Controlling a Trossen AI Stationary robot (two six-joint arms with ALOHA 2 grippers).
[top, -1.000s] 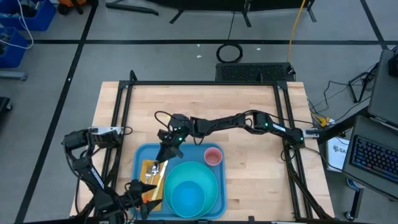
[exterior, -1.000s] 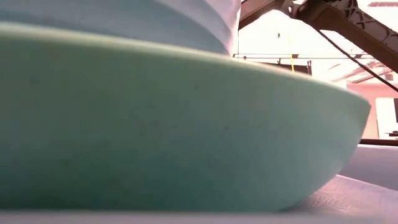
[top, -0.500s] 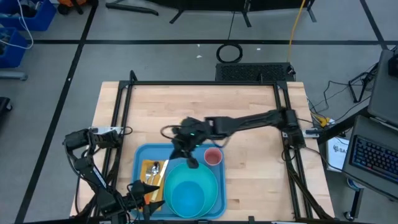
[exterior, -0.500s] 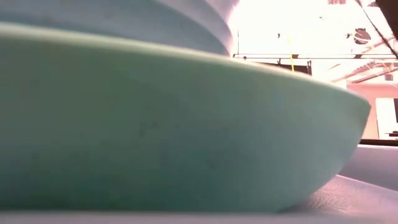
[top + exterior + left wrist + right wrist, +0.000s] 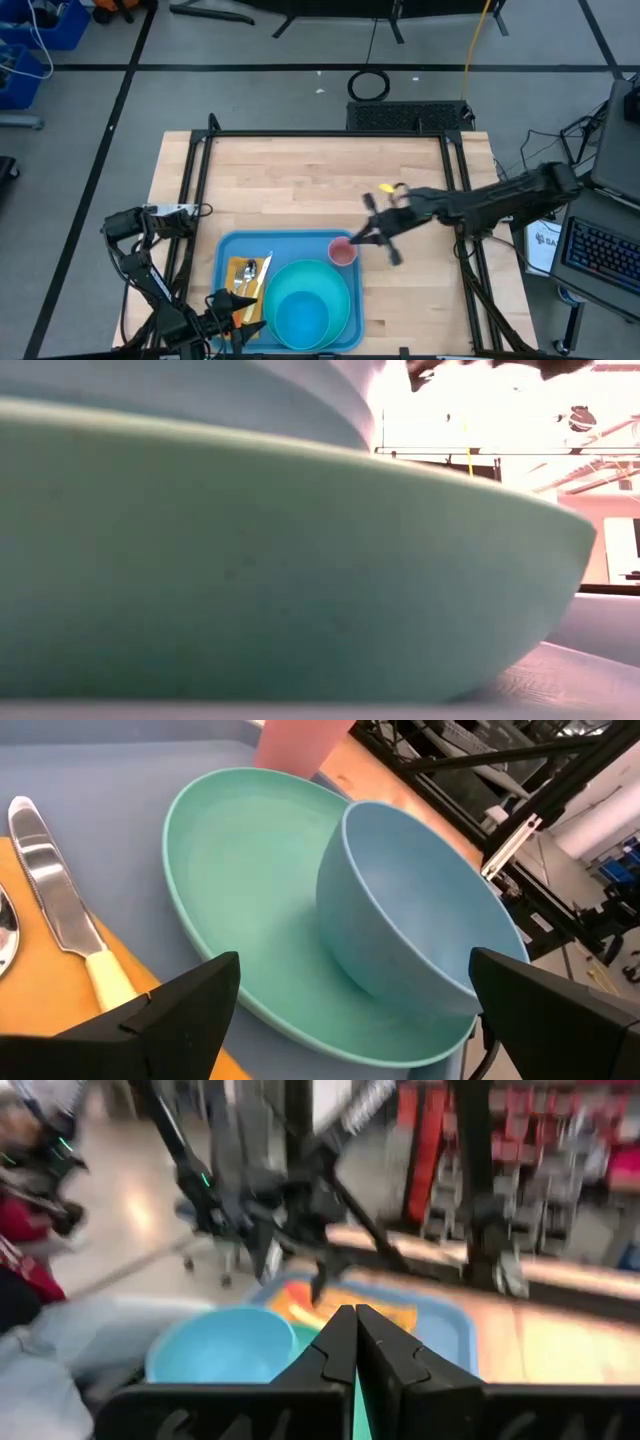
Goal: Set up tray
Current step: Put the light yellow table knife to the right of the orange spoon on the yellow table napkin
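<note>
Right gripper (image 5: 355, 1342) closed, empty; left wrist view shows bowl (image 5: 410, 900) on plate (image 5: 240, 900).

Surface (image 5: 300, 180): light wooden top, which I see from above with a black frame running along its left, far and right edges.

Item lying directly on it, as far as I can see: one tray (image 5: 228, 252), large, blue, rectangular with rounded corners and a raised rim. I place it at the near edge, left of midway between the left and right edges. The far half of the wood shows bare grain.
</note>
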